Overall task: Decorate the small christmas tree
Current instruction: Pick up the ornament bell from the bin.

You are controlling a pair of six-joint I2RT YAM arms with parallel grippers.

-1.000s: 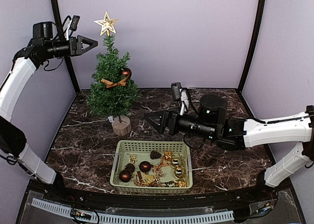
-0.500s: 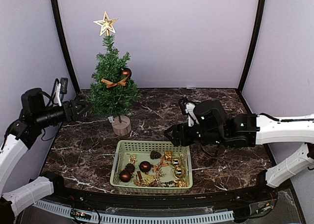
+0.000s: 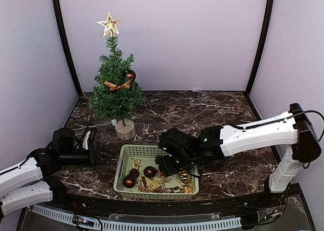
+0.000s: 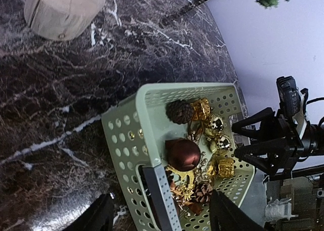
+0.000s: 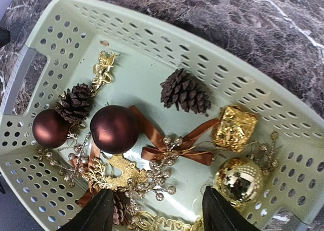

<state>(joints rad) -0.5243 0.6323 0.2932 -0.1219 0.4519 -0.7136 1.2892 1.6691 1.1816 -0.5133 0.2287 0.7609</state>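
Left pincer [image 3: 100, 156] sits low beside the green basket [image 3: 147, 148], right pincer [image 3: 163, 166] over it; the small christmas tree [image 3: 115, 91] stands behind on the tabletop [image 3: 223, 109]. Left wrist: jaws apart, empty, at the basket's corner. Right wrist: jaws apart above gold ornaments, nothing held

Perforated green basket [image 3: 119, 172] on dark marble bench [image 3: 212, 109].
Inside: big brown ball [image 5: 114, 128], small brown ball [image 5: 50, 128], pinecone [image 5: 186, 91], gold box [image 5: 234, 128], gold bauble [image 5: 239, 181], brown ribbon bow [image 5: 172, 142], loosely tangled.
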